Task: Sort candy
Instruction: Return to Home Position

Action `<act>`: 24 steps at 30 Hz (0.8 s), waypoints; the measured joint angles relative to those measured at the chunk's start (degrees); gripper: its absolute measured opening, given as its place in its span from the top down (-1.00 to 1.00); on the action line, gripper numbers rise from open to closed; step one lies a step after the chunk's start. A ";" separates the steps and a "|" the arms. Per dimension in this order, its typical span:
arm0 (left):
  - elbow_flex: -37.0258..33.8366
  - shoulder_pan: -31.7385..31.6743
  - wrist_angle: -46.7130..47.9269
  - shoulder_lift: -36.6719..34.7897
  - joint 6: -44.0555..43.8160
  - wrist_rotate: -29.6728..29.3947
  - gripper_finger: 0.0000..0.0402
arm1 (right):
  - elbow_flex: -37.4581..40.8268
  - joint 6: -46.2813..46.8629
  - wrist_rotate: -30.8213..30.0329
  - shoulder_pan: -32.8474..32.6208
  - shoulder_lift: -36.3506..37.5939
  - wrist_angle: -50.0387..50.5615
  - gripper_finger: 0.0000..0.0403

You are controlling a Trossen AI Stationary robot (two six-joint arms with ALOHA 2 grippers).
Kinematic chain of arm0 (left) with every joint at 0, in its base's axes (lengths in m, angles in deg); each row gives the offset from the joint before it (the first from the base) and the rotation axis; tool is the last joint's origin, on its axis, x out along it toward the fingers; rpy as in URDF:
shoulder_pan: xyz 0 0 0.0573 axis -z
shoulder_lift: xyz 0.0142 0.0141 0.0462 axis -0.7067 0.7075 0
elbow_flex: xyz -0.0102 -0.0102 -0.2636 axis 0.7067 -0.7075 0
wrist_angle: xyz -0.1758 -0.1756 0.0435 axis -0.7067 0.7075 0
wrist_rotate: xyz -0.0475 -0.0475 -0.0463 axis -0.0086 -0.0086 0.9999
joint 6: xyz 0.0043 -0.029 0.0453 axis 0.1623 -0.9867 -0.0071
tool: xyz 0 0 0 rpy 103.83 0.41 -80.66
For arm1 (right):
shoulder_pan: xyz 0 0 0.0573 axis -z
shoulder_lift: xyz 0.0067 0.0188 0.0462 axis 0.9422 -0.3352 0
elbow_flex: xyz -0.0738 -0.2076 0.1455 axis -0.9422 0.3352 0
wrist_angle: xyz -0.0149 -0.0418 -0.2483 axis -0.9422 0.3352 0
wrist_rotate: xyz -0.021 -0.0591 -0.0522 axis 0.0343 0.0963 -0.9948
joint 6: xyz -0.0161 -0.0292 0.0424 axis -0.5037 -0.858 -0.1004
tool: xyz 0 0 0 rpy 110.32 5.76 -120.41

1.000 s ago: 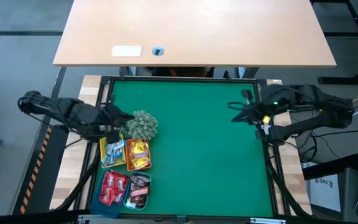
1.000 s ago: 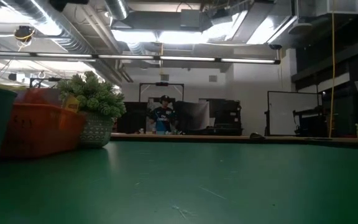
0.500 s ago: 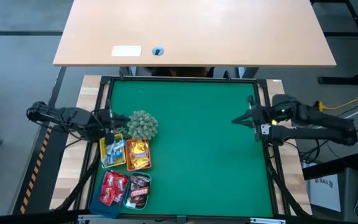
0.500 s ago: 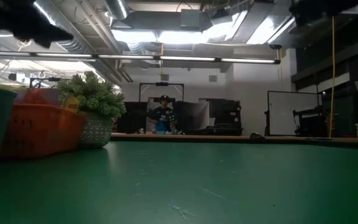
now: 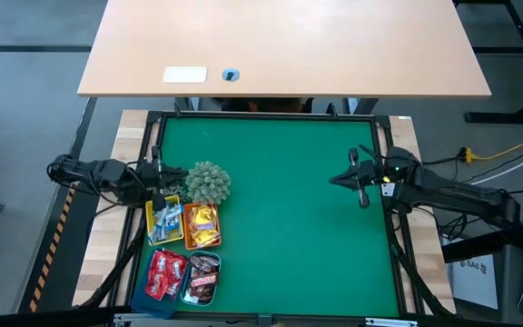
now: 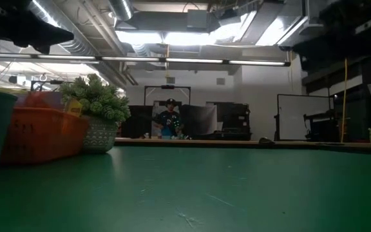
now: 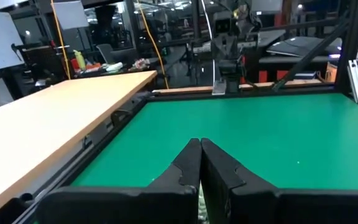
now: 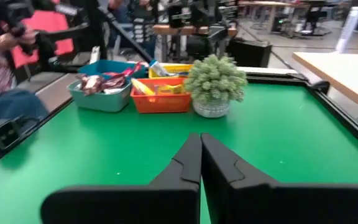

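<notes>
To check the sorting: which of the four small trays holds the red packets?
The blue tray, in the row away from the plant, next to the teal tray with brown bars.

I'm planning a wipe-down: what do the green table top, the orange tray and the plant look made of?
Table top: seemingly matte felt or cloth; dull, even surface. Orange tray: likely moulded plastic; even colour, thin rigid walls. Plant: probably artificial, plastic; stiff, uniform grey-green tips.

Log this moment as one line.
left gripper: shut, near plant | right gripper: shut, over table right side | candy: in four trays
</notes>
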 joint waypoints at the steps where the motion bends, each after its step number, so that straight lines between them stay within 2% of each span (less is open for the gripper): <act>1: -0.22 0.00 -0.45 0.11 -0.02 -0.11 0.99 | 1.41 0.60 0.00 0.62 -0.04 -1.99 0.98; 12: -12.71 -1.40 -20.15 0.02 4.34 -0.52 0.99 | 12.85 8.26 1.99 5.96 -0.17 -20.89 0.99; 15: -14.96 -3.96 -22.84 0.08 4.41 -0.18 0.99 | 13.44 9.78 2.95 6.19 -0.19 -20.68 0.99; 19: -14.93 -8.85 -23.40 0.08 7.39 5.09 0.99 | 13.44 9.06 3.65 6.10 -0.68 -20.65 0.99; 24: -14.93 -15.50 -22.82 0.04 8.71 8.23 0.99 | 13.44 7.80 3.96 6.09 -0.68 -19.57 0.99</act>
